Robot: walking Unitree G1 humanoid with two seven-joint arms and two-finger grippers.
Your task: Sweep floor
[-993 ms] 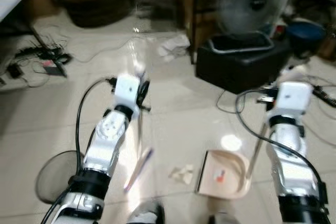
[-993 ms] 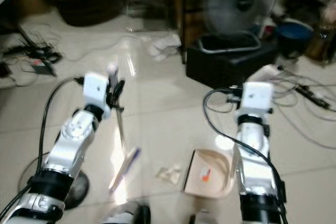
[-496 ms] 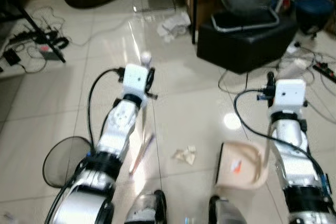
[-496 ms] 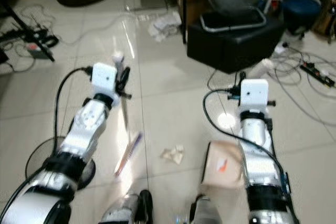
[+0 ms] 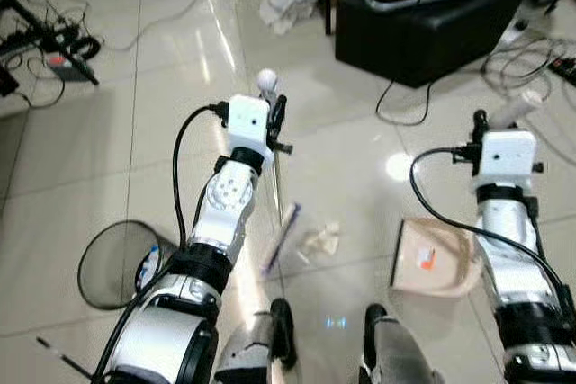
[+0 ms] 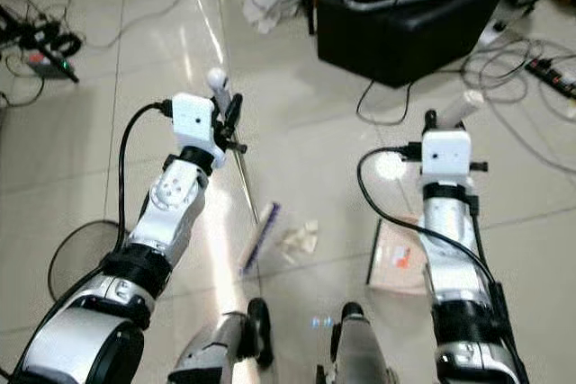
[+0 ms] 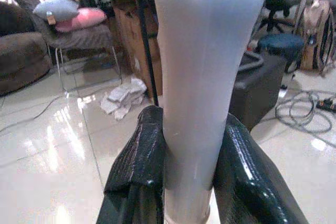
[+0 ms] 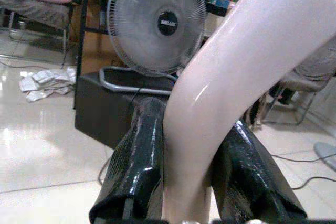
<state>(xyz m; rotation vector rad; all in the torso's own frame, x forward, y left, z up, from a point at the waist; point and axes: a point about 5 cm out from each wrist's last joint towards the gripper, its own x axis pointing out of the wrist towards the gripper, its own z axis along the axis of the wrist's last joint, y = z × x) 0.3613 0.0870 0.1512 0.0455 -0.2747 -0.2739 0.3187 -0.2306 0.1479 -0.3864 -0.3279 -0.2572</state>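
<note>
Left gripper (image 7: 185, 179) clamps the slim white-handled broom (image 5: 277, 193), its bristles just beside the crumpled paper scrap (image 5: 320, 240) on the glossy tiles. Best push short strokes rightward toward the beige plastic dustpan (image 5: 434, 260), whose curved handle the right gripper (image 8: 190, 182) clamps. No writing is legible.

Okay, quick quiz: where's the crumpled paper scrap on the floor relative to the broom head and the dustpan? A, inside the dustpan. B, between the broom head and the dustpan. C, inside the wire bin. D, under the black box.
B: the paper scrap lies on bare tile, with the broom head on the robot's left of it and the dustpan on its right.
</note>
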